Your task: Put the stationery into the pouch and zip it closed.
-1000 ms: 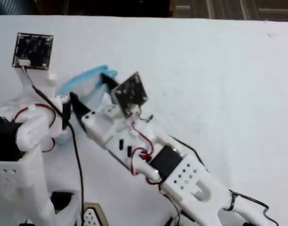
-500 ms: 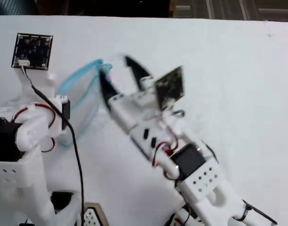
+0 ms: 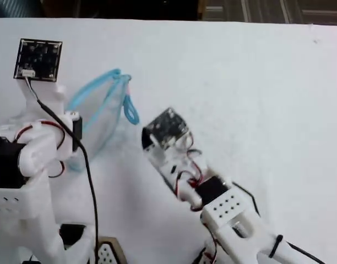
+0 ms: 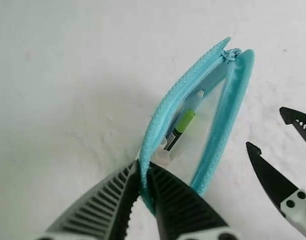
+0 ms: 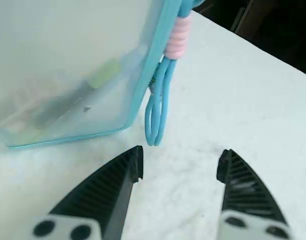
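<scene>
A translucent pouch (image 3: 99, 118) with a light blue zipper lies at the table's left, its mouth gaping. In the left wrist view a green pen (image 4: 183, 121) and other stationery sit inside the pouch (image 4: 213, 115). My left gripper (image 4: 145, 172) is shut on the zipper edge at one end of the mouth. My right gripper (image 5: 180, 167) hangs open just off the pouch's (image 5: 68, 65) corner, facing its blue cord loop (image 5: 157, 112) and pink bead (image 5: 177, 41), and holds nothing. Its black fingertips (image 4: 253, 152) show beside the pouch.
A white cloth (image 3: 251, 82) covers the table, with wide free room to the right and back. The left arm's base and cables (image 3: 25, 165) crowd the front left. The right arm (image 3: 212, 192) stretches in from the front right.
My right gripper has pulled out of the pouch's mouth, opened, and drawn back toward the front right. The pouch stays held open by the left gripper.
</scene>
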`<state>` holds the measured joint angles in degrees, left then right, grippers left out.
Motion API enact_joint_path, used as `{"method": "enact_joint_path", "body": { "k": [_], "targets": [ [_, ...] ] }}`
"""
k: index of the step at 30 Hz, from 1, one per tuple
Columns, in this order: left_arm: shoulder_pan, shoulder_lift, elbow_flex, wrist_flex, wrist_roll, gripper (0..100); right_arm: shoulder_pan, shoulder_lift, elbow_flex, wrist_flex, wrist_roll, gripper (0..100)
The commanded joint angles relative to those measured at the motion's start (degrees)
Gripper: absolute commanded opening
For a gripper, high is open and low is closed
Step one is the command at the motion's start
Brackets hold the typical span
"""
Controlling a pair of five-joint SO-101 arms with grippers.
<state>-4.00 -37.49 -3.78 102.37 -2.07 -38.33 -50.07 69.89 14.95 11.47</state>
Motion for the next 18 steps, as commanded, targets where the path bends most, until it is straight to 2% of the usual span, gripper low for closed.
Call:
{"method": "enact_joint_path", "body": {
  "k": [1, 4, 11, 18],
  "targets": [
    [0.40, -1.45, -0.35, -0.44, 0.35, 2, -1.36, 3.91, -0.26, -5.67, 0.53, 24.0],
    [0.40, -1.45, -0.35, -0.44, 0.35, 2, -1.45, 12.53, -3.34, -10.24, 0.26, 24.0],
    [0.13, -1.54, -0.35, -0.35, 0.35, 2, -1.36, 36.26, -17.85, -14.29, -6.59, 24.0],
    [0.04, -1.89, -0.35, -0.26, 0.35, 2, -0.04, 49.98, -28.04, -17.36, -12.13, 23.8]
  ]
}}
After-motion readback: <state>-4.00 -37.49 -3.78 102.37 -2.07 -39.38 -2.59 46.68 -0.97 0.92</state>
